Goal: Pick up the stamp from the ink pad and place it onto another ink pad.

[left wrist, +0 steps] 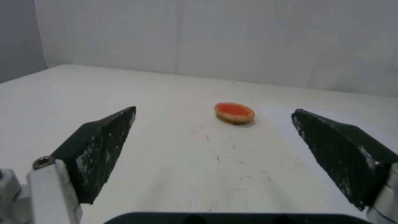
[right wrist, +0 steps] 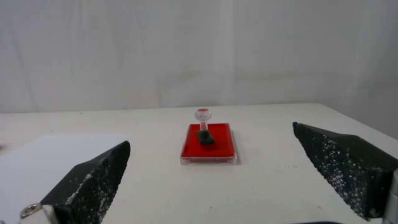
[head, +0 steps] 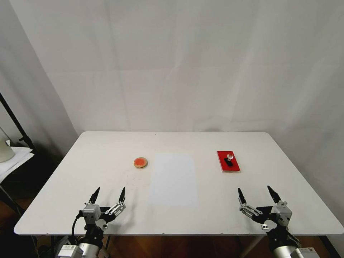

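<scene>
Two wide-open, empty pincers, left (head: 108, 194) facing round orange pad (left wrist: 234, 113), right (head: 256, 193) facing stamp (right wrist: 204, 128) upright on red pad (right wrist: 209, 143).

Stamp (head: 228, 159) on rectangular ink pad (head: 228, 161), frame right of centre; paper sheet (head: 174, 179) central; round ink pad (head: 140, 162) left.

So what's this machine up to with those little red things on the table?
Nothing is being handled yet. The stamp stands upright on the red ink pad at the table's right. The round orange pad lies apart on the left. The left gripper and right gripper hover open near the front edge.
</scene>
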### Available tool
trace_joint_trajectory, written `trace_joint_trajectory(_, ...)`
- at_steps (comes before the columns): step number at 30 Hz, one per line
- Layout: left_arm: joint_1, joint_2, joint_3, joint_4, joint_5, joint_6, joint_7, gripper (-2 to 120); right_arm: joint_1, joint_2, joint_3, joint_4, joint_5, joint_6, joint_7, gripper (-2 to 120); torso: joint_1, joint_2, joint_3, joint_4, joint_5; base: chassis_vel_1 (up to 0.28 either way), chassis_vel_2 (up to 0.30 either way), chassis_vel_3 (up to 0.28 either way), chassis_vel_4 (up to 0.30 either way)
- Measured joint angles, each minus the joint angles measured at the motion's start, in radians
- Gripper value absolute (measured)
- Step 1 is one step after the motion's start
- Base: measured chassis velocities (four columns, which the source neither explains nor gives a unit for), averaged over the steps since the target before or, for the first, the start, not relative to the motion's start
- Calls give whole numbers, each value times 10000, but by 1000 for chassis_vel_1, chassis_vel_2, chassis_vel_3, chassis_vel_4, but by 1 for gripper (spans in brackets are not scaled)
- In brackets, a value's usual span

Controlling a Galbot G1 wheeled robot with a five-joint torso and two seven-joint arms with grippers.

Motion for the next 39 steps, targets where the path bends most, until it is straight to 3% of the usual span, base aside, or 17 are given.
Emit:
trace_joint_trajectory(15, 0, 0, 0, 0, 0, 0, 0, 100, 534, -353, 95, -192, 334, -197, 15, 100, 0, 0, 0, -1, 1, 0, 0, 0, 0)
trace_joint_trajectory(24, -1, 0, 0, 0, 0, 0, 0, 100, 2674, -1873, -195, -966, 3069, -1509, -11, 100, 1, 0, 1, 1, -1, 0, 0, 0, 0)
trace_joint_trajectory(27, 0, 0, 0, 0, 0, 0, 0, 100, 3931, -2721, -847, -1836, 3823, -1988, -242, 100, 1, 0, 1, 1, 2, 0, 0, 0, 0)
trace_joint_trajectory(31, 1, 0, 0, 0, 0, 0, 0, 100, 4999, -3213, -1697, -2616, 4502, -2338, -437, 100, 2, -1, 2, 0, 1, 0, 0, 0, 0)
trace_joint_trajectory(39, -2, 0, 0, 0, 0, 0, 0, 100, 6996, -3294, -3526, -4036, 4713, -2485, -538, 100, 2, -1, 1, 1, -2, 0, 0, 0, 0)
